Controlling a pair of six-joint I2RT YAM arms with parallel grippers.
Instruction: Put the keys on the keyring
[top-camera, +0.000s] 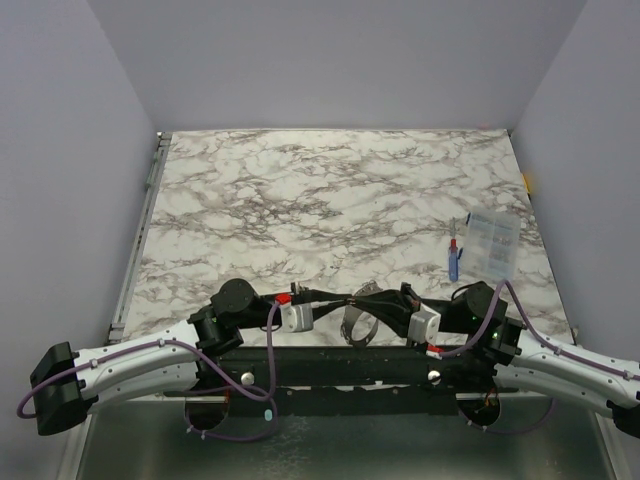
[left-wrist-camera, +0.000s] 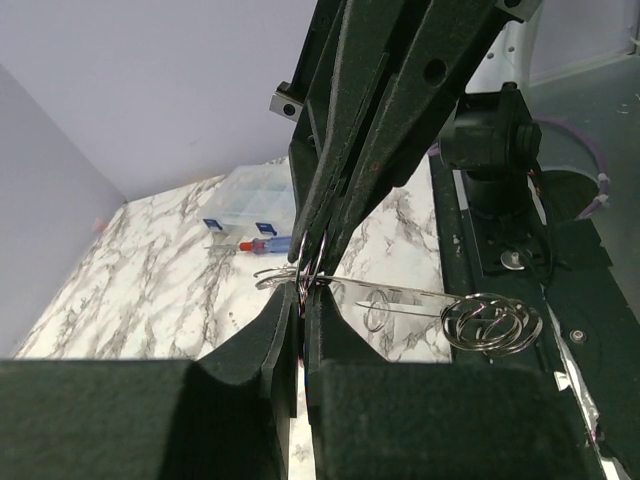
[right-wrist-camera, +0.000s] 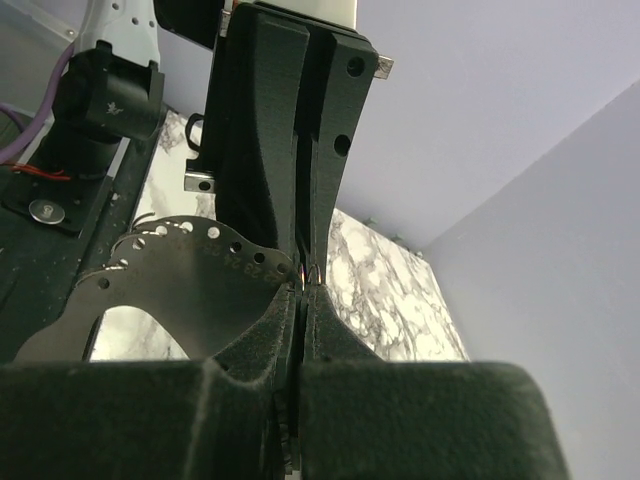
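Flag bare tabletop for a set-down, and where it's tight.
Free: marble tabletop from its far edge to mid-table, left edge across to the blue-and-red stick. Crowded: near-edge centre, where left tool meets right tool tip to tip; the clear compartment box takes the right side beside the stick.

Top camera looks down from behind over the table (top-camera: 330, 190); each wrist camera stares closely along its fingers (left-wrist-camera: 240, 360) (right-wrist-camera: 200, 420).
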